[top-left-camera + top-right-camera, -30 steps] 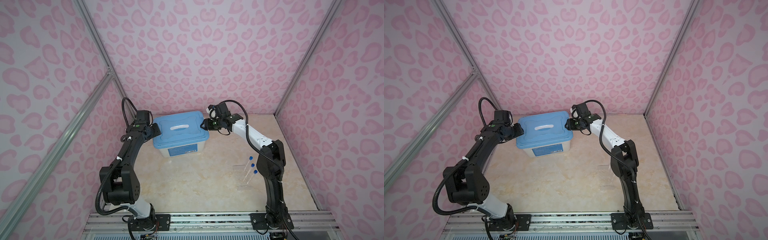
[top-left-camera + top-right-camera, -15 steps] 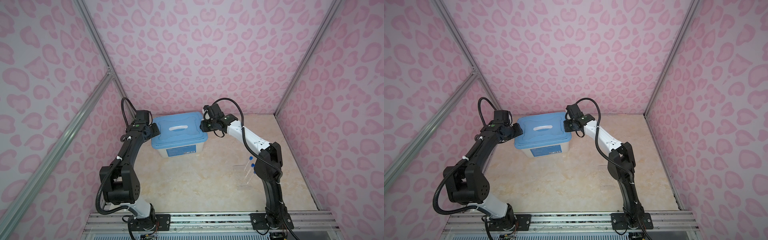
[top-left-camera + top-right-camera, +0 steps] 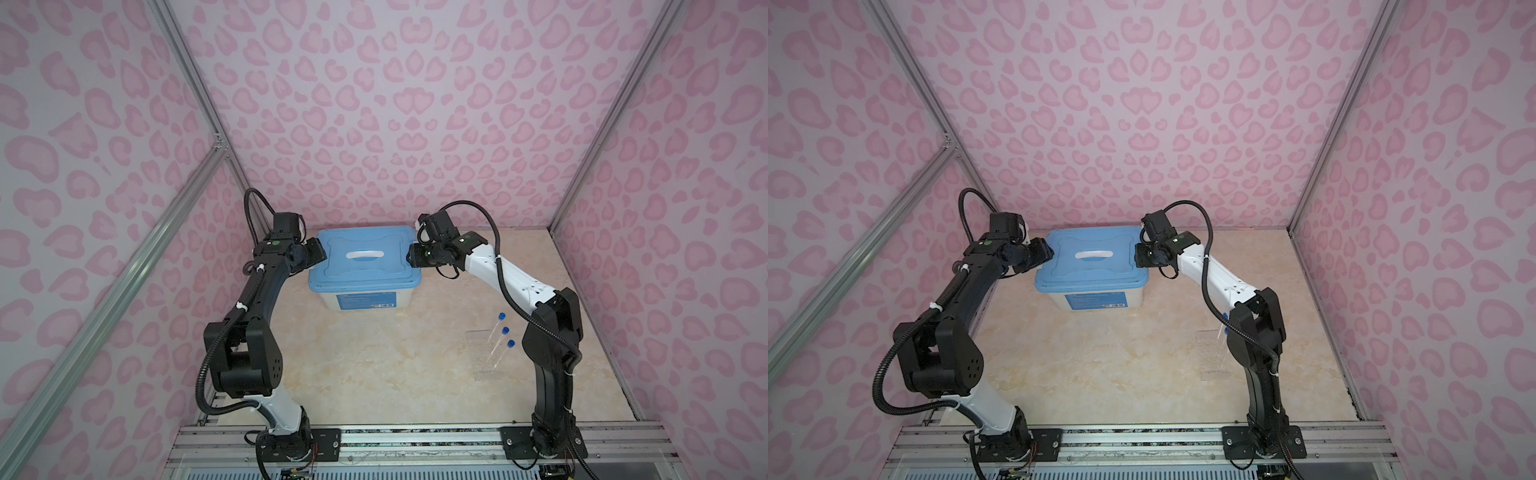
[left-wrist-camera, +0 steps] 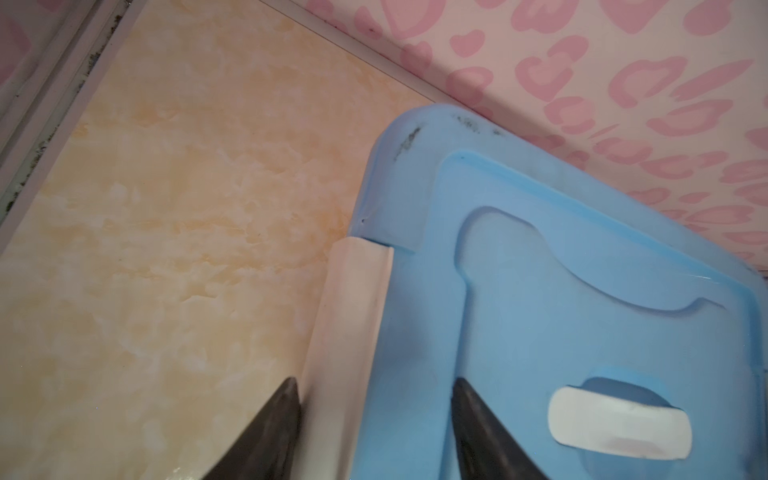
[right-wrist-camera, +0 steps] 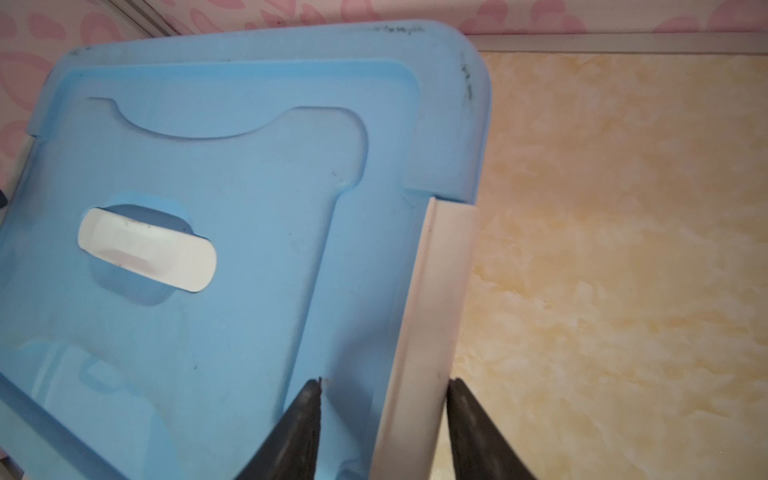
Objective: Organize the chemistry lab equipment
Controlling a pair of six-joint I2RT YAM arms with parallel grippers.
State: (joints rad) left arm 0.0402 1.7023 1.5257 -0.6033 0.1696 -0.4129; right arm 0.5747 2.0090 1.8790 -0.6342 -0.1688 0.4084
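Three clear blue-capped tubes [image 3: 497, 336] stand slanted in a clear rack [image 3: 486, 359] on the floor at the right, near the right arm's base; that arm mostly hides them in a top view, where one cap [image 3: 1225, 330] shows. Both grippers are far from them, at a blue-lidded box [image 3: 365, 259] [image 3: 1092, 262]. My left gripper [image 3: 318, 253] [image 3: 1045, 255] [image 4: 374, 390] is open, straddling the white latch [image 4: 353, 311] on the lid's left edge. On the right edge my right gripper [image 3: 411, 259] [image 3: 1139, 259] [image 5: 384, 384] is open astride the other latch [image 5: 440, 291].
The box stands against the back wall, its lid on, with a white handle [image 5: 145, 249] [image 4: 619, 424] in the middle. Pink patterned walls enclose the marbled floor [image 3: 395, 374] on three sides. The arm bases sit on a metal rail [image 3: 415, 440] at the front.
My right gripper has turned a little at the lid's right edge. The left arm has barely moved. Only the left jaws stand slightly wider.
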